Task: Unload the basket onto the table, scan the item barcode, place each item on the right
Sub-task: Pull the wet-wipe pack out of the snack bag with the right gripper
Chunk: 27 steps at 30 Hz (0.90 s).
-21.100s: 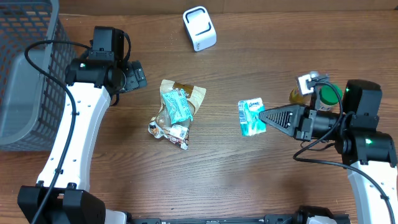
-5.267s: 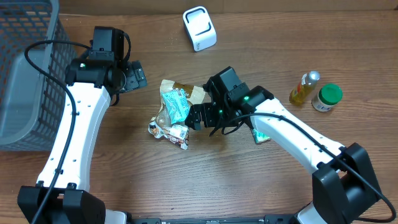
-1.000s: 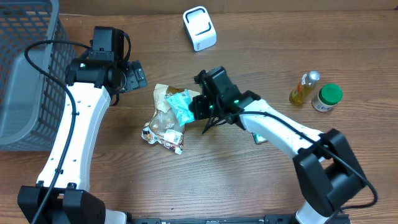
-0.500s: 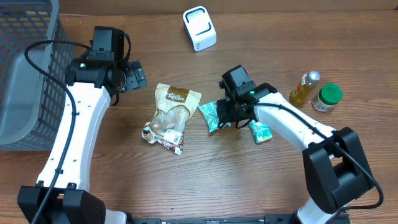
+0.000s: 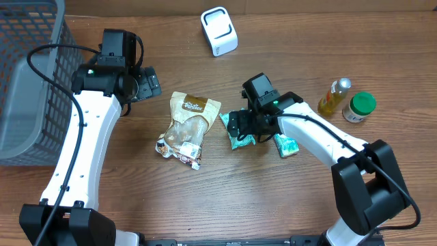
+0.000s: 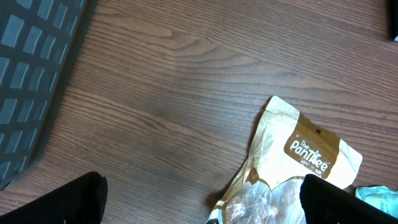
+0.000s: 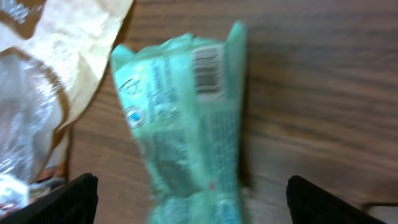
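Teal packet (image 7: 186, 124) lies on the table (image 5: 225, 205) near centre frame in the overhead view, directly under the right gripper (image 5: 240, 127); barcode (image 7: 207, 71) faces up at its upper end in the wrist view; right jaws spread wide, one finger either side of the packet, gripping nothing; contact cannot be told. Brown snack bag (image 5: 188, 126) sits just left of it. Left gripper (image 5: 147, 85), upper left, stands wide open, empty.

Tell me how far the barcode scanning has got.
Done: nothing visible proves a scan; one teal packet lies set aside on the table. In hand: the right gripper hangs open over a second teal packet, lying barcode-up. Left: take it to the white scanner, then probably the brown snack bag, bottle and jar. The left gripper is open, idle.
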Each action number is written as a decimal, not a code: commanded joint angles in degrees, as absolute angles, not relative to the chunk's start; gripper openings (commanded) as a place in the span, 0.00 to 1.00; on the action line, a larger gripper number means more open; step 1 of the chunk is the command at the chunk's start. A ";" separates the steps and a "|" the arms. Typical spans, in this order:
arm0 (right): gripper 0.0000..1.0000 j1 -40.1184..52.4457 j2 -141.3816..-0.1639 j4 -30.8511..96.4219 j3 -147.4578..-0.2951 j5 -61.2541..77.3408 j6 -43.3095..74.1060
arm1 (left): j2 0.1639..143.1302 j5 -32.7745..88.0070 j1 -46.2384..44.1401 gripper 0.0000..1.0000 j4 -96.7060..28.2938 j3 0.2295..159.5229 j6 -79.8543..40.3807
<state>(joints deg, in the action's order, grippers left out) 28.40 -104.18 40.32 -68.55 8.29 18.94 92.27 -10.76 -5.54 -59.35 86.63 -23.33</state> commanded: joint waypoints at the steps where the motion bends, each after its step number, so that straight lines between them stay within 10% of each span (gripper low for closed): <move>1: 0.94 29.80 -102.89 41.30 -68.10 12.16 23.09 | 92.20 -10.92 -5.69 1.00 -59.35 87.22 -21.82; 17: 0.96 33.45 -102.89 46.09 -68.10 12.14 23.16 | 92.20 -10.92 -5.69 0.99 -59.35 87.22 -21.82; 21: 0.82 35.48 -102.89 44.23 -68.10 12.36 23.20 | 92.20 -10.92 -5.69 1.00 -59.35 87.22 -21.82; 27: 0.29 38.28 -102.91 42.09 -68.10 12.29 24.27 | 92.20 -10.92 -5.69 0.99 -59.35 87.22 -21.82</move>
<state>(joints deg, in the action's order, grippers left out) 37.12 -104.18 42.68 -68.45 12.03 23.51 92.27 -10.76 -5.52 -59.35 86.63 -23.33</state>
